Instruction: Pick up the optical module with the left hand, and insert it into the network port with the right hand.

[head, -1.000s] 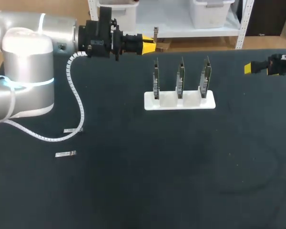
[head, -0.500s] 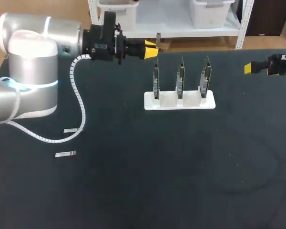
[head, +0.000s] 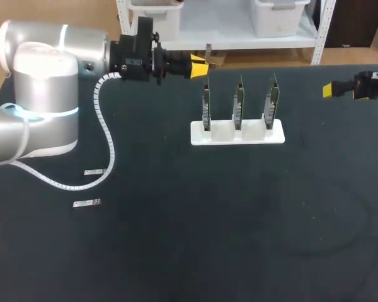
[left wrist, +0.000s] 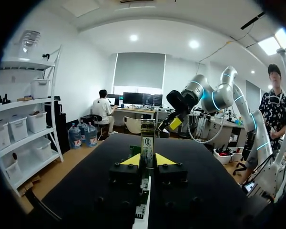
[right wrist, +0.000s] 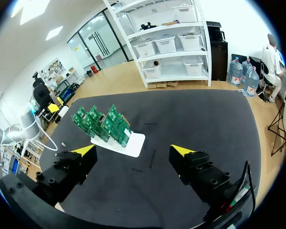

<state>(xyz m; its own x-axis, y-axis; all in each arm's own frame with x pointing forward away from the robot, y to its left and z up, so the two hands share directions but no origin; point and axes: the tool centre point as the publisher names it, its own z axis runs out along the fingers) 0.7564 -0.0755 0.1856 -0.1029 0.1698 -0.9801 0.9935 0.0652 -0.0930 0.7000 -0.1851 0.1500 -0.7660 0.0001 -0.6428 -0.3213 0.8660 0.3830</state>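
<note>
My left gripper (head: 200,65) hovers at the table's far edge, above and just behind the leftmost board, shut on the optical module (head: 208,51). In the left wrist view the module (left wrist: 148,141) stands upright between the yellow tips of the left gripper (left wrist: 148,160). Three green network boards (head: 238,104) stand in a white holder (head: 237,133) at the middle back. My right gripper (head: 328,90) hangs at the far right, open and holding nothing. In its own view the right gripper (right wrist: 133,151) has wide-apart fingers, and the boards (right wrist: 102,124) lie ahead of them.
Two spare modules lie flat on the dark mat at the left, one (head: 95,171) above the other (head: 86,202). The left arm's white cable (head: 106,141) loops down over the mat near them.
My left gripper has carried the module a little to the right, toward the leftmost board, then held still. The right arm has not moved.
</note>
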